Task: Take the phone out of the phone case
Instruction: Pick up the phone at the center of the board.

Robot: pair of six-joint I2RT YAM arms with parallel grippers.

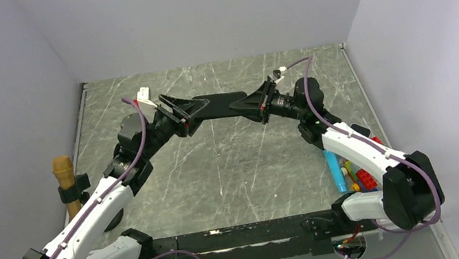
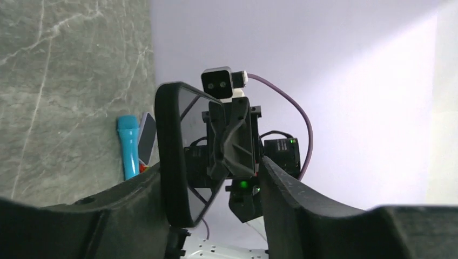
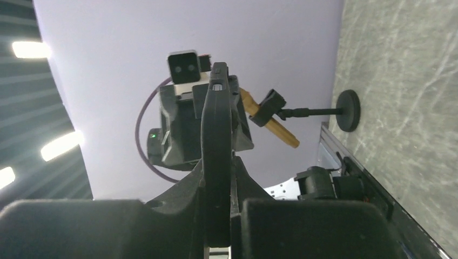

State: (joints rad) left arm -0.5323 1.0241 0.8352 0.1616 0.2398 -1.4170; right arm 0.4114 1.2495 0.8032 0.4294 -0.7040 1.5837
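Phone position: The phone (image 1: pixel 219 105) is hanging in the air over the desk (image 1: pixel 232 164), spanning the 2 grippers, with 1 end at each.
Left gripper: The left gripper (image 1: pixel 186 114) is taking 1 end of the phone between its jaws. The jaws are standing spread wider than the phone. In the left wrist view the phone is leaning against 1 finger (image 2: pixel 135 199), and a gap is showing between its glossy face and the other finger (image 2: pixel 291 189).
Right gripper: The right gripper (image 1: pixel 252 103) is pinching the opposite end. In the right wrist view the phone is showing edge-on, and the 2 fingers (image 3: pixel 162 216) are pressing against it, 1 on each side.
Phone case: The phone case (image 2: pixel 164 151) is showing as a thick black rim around the glossy face. The phone is sitting inside it.
Desk edge, right: A blue cylinder (image 1: pixel 336 171) and some coloured bricks (image 1: pixel 359 177) are lying beside the right arm.
Desk edge, left: A wooden-handled tool (image 1: pixel 64 173) is standing clamped in a black stand (image 3: pixel 348 110).
Hard to make out: From above, phone and case are merging into 1 black bar, and the line between them is not readable. The glossy face is reflecting the room, so nothing on it can be read. The right arm is partly covering the bricks.
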